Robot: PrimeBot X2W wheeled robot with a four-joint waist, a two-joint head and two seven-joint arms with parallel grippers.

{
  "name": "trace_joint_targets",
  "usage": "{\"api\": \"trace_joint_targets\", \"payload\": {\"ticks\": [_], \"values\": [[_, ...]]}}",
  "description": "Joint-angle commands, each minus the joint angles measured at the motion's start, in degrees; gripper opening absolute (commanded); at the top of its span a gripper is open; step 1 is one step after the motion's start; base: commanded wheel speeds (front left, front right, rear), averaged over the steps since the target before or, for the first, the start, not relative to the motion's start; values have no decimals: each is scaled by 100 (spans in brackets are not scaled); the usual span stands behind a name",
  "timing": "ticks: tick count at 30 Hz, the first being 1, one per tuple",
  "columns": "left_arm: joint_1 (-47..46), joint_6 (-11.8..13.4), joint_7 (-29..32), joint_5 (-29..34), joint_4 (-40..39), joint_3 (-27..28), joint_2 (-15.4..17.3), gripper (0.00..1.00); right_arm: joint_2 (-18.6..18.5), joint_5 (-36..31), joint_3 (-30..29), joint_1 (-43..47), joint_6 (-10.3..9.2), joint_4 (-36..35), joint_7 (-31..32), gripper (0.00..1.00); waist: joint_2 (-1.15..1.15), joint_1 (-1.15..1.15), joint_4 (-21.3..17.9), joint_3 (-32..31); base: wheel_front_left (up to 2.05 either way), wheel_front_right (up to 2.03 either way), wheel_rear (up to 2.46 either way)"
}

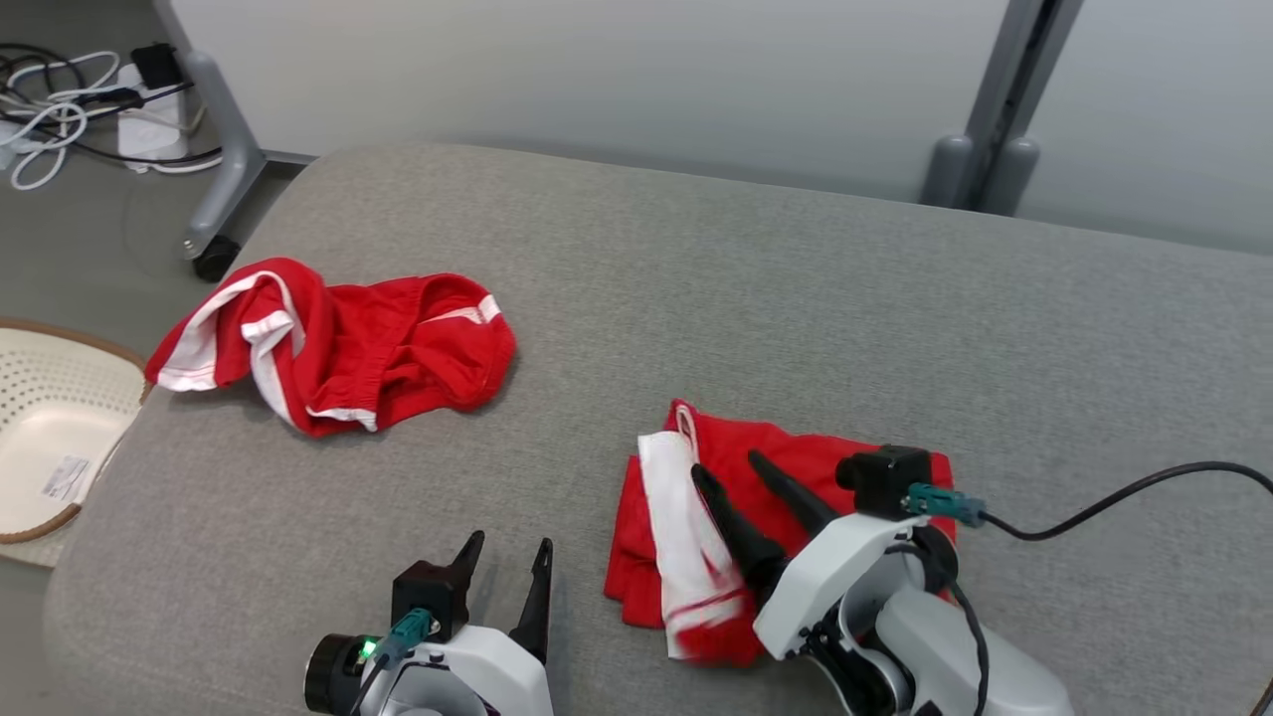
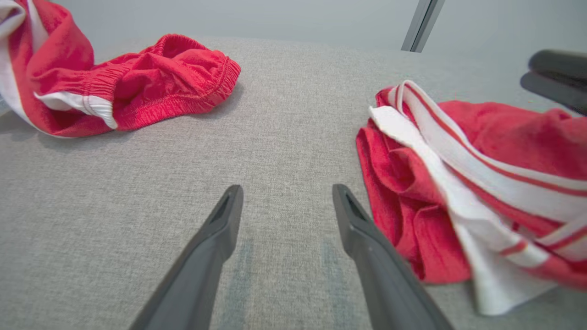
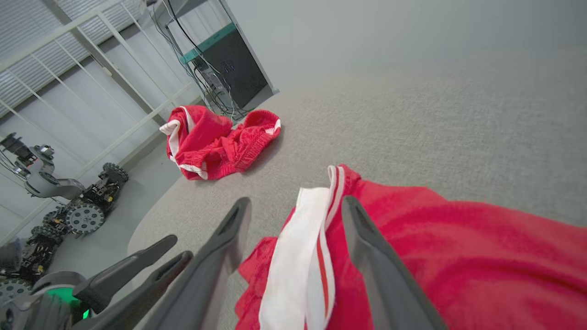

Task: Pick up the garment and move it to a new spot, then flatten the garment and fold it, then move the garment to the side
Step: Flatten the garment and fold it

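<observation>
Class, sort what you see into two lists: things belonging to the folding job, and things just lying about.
Job in hand: folded red garment; right tool over it; grey padded surface.
Lying about: crumpled red garment; white basket; floor cables.

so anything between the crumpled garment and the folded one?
Nothing. Just bare grey cushion between the crumpled garment and the folded garment, seen in the head and left wrist views.

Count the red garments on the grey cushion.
2. Crumpled garment at far left, by the basket; folded garment at front right, under the open right gripper. Nothing seems to hide more.
</observation>
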Motion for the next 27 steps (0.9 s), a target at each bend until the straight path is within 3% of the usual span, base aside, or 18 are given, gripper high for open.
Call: {"api": "trace_joint_targets", "payload": {"ticks": [1, 5, 11, 16, 27], "values": [[-91, 31, 0, -25, 2, 24, 19, 100, -46, -27, -35, -45, 0, 37, -51, 100, 0, 0, -83, -14, 0, 0, 0], [-73, 76, 0, 34, -53, 185, 19, 100, -55, -446, -852, -31, 0, -71, -89, 100, 0, 0, -401, -46, 0, 0, 0], [41, 107, 0, 163, -119, 532, 22, 100, -49, -1730, -2493, 602, 0, -497, -84, 100, 0, 0, -916, -92, 0, 0, 0], [148, 109, 1, 295, -197, 873, 23, 100, -41, -2513, -3477, 1198, 0, -839, -85, 100, 0, 0, -1258, -136, 0, 0, 0], [623, 47, 1, 688, -560, 1619, 22, 100, -40, -3218, -4381, 2188, 0, -1407, -86, 100, 0, 0, -1688, -343, 0, 0, 0]]}}
